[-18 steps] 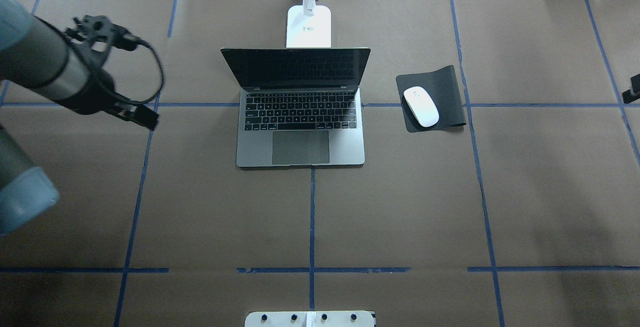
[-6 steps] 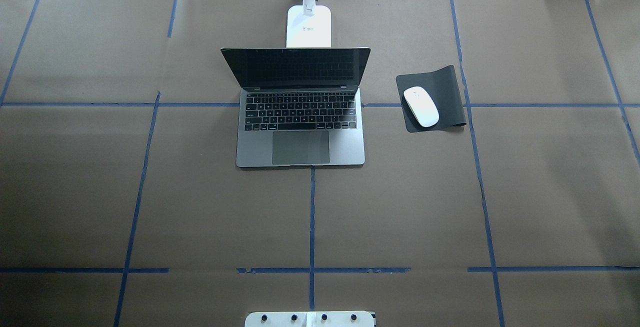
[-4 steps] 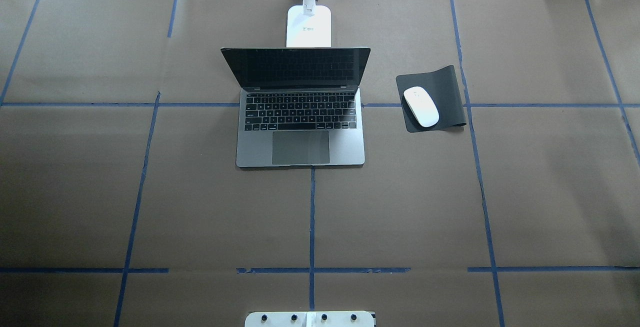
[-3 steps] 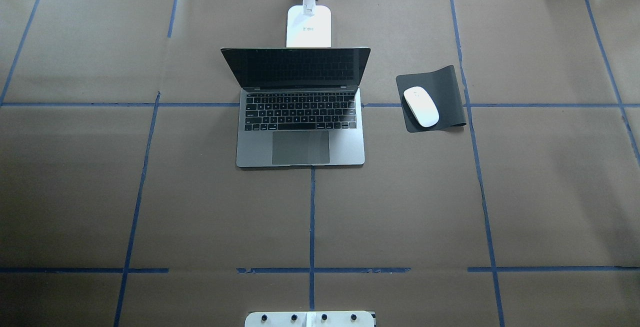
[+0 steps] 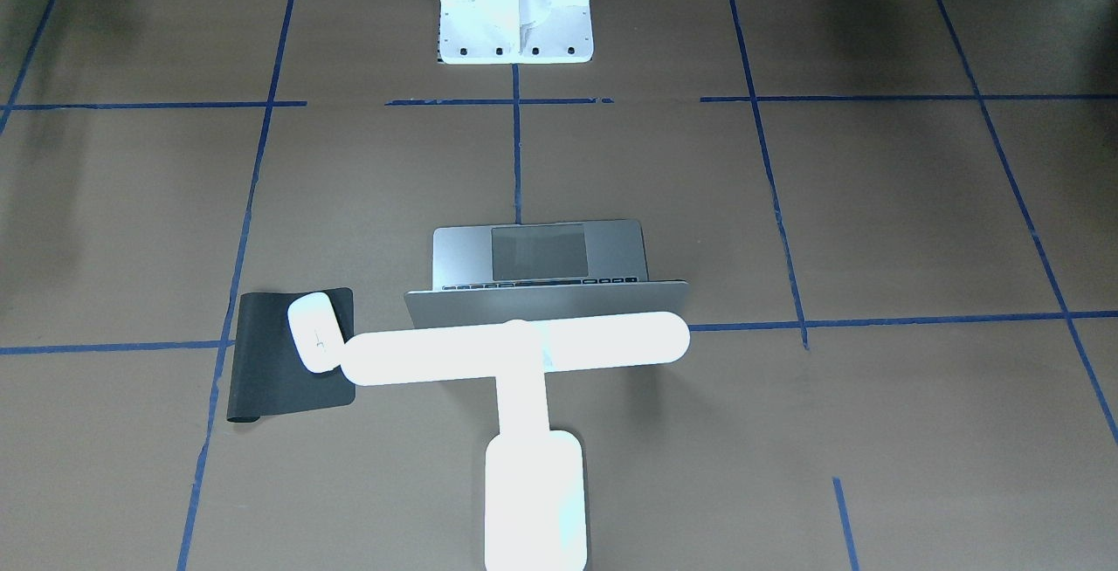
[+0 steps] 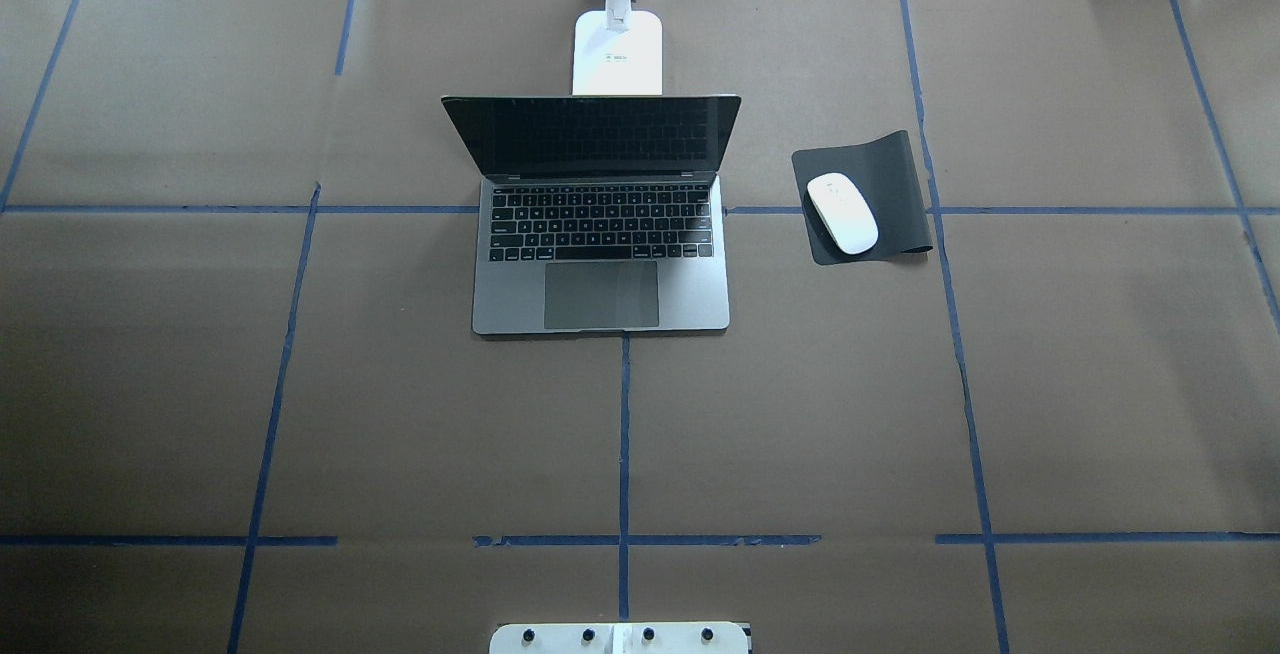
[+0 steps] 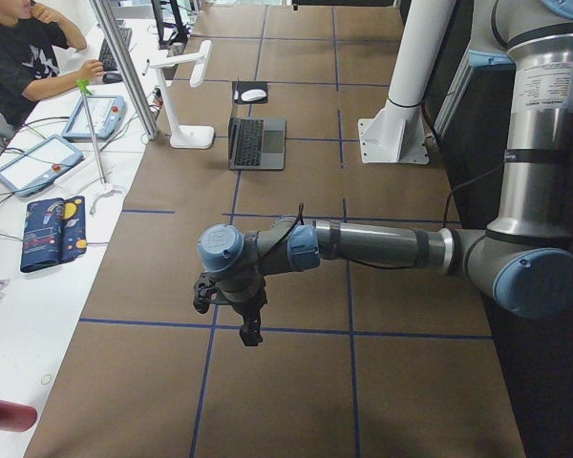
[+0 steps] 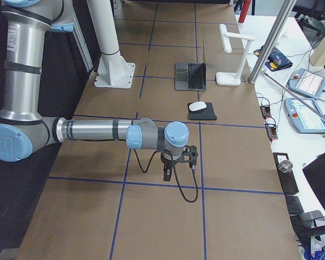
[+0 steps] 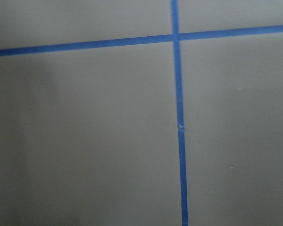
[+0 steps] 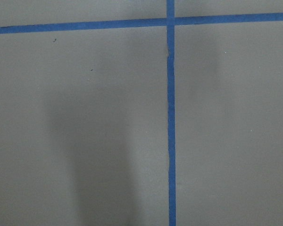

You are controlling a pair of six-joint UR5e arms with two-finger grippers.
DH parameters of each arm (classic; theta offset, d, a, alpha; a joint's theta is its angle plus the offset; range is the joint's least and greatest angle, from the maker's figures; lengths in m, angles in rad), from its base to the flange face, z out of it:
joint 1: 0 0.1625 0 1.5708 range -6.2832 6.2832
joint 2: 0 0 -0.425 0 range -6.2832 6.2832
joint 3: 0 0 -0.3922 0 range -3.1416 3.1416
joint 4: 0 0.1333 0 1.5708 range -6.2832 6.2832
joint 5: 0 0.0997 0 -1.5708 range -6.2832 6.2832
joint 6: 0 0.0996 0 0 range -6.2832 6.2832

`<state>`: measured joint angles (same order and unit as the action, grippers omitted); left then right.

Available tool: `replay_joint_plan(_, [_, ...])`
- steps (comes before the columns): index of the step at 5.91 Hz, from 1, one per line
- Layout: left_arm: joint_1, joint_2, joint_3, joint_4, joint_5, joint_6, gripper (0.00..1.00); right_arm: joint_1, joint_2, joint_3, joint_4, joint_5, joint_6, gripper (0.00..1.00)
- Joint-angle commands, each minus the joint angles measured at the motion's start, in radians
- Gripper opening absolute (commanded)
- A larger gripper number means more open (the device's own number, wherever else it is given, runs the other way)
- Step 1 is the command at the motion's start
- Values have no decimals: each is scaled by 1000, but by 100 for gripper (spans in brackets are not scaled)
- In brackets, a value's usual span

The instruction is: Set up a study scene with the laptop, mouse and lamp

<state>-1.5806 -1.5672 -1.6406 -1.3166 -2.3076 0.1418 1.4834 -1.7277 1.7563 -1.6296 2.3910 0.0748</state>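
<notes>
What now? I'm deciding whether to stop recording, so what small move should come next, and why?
Probably none; I'd stop. The laptop stands open, the mouse lies on the black mat, the lamp stands behind the laptop, and the left pincer and right pincer hang far off.

From across the table, the lamp [image 5: 515,348] bar covers much of the lid of the laptop [image 5: 541,248], and that lid hides most of the keys. Overhead, the lamp behind the laptop loses its bar past the top edge. Far from the laptop, the left gripper [image 7: 251,332] and right gripper [image 8: 166,173] are open and empty.
</notes>
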Motion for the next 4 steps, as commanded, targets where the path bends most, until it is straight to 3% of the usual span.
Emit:
replay_joint_plan(1, [-4, 30, -22, -10, 0, -2, 100, 1, 1, -5, 2, -6, 0, 100])
replay_joint_plan(4, [2, 32, -13, -113, -3, -11, 100, 1, -1, 5, 40, -7, 10, 100])
